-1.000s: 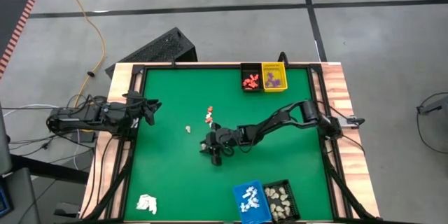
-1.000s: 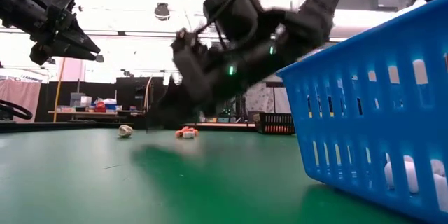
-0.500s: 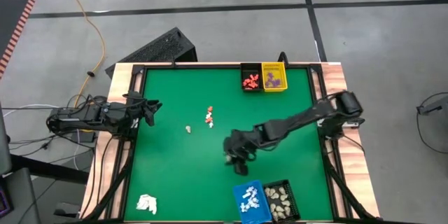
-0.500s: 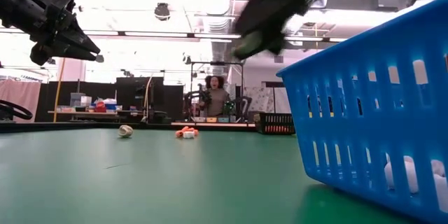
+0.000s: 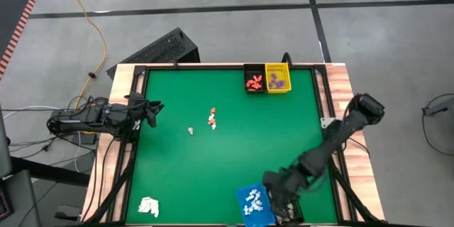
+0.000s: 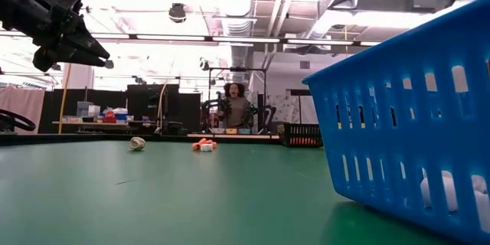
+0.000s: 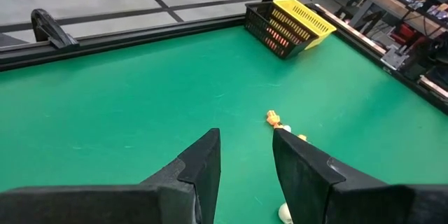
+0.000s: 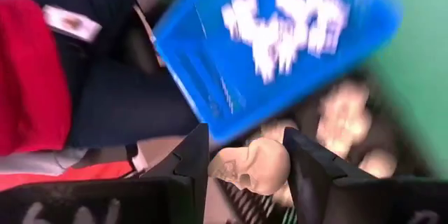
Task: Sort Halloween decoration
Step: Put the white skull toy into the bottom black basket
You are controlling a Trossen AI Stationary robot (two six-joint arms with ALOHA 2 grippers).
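Note:
The Halloween decoration is small pieces. Orange and white ones (image 5: 212, 119) and a cream one (image 5: 191, 130) lie loose on the green table's middle; both also show in the low view as orange pieces (image 6: 204, 145) and a cream piece (image 6: 137, 143). My right gripper (image 5: 280, 202) hangs at the near edge over a black basket of cream pieces (image 8: 343, 126), beside the blue basket (image 5: 254, 204), shut on a cream skull piece (image 8: 252, 166). My left gripper (image 5: 152, 108) waits open above the left edge, with nothing between its fingers (image 7: 245, 136). My right gripper pinches the cream skull by its two sides (image 8: 220, 168) between its two fingers. The fingers slant downward from above. The skull is lifted clear, over the black basket with the cream pieces.
At the far edge stand a black basket with orange pieces (image 5: 253, 80) and a yellow basket with purple pieces (image 5: 277, 78). A white wadded lump (image 5: 148, 206) lies at the near left corner. The blue basket (image 6: 413, 122) holds white pieces. A person (image 6: 233, 107) stands far behind the table.
My right gripper has swung from the table's middle toward the near edge and to the right. It has risen and rolled on the way, and has left the low view. It now hangs over the black basket beside the blue one.

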